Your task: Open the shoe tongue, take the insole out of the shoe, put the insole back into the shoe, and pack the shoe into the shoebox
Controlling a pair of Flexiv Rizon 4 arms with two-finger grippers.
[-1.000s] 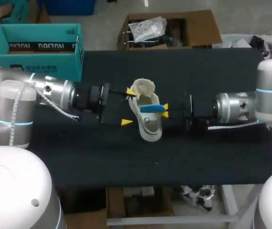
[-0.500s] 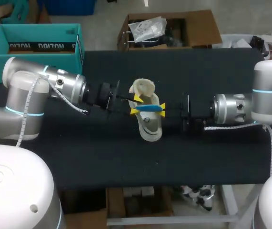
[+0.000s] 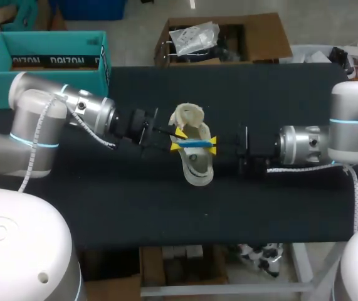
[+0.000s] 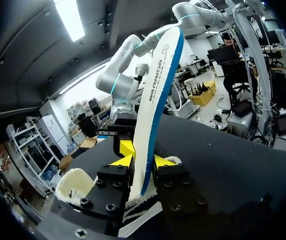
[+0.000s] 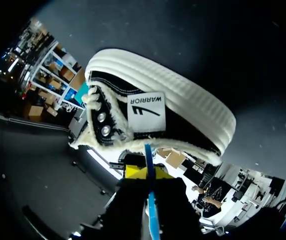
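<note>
Insole (image 3: 195, 143), clamped by right pincer, left pincer (image 3: 178, 139) closing on it

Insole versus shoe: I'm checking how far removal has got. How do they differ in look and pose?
The insole is a thin white sheet with a blue edge; the shoe is bulky, black with a white rubber band and fleecy lining. The insole stands on edge, clamped by the right gripper, with the left gripper closing on it; the shoe lies on the table. Both are partly white.

A robotics lab is indicated. A left arm (image 3: 53, 122) and a right arm (image 3: 329, 141), grey with lit blue rings, are set facing each other over one black-covered table (image 3: 135, 207).
</note>
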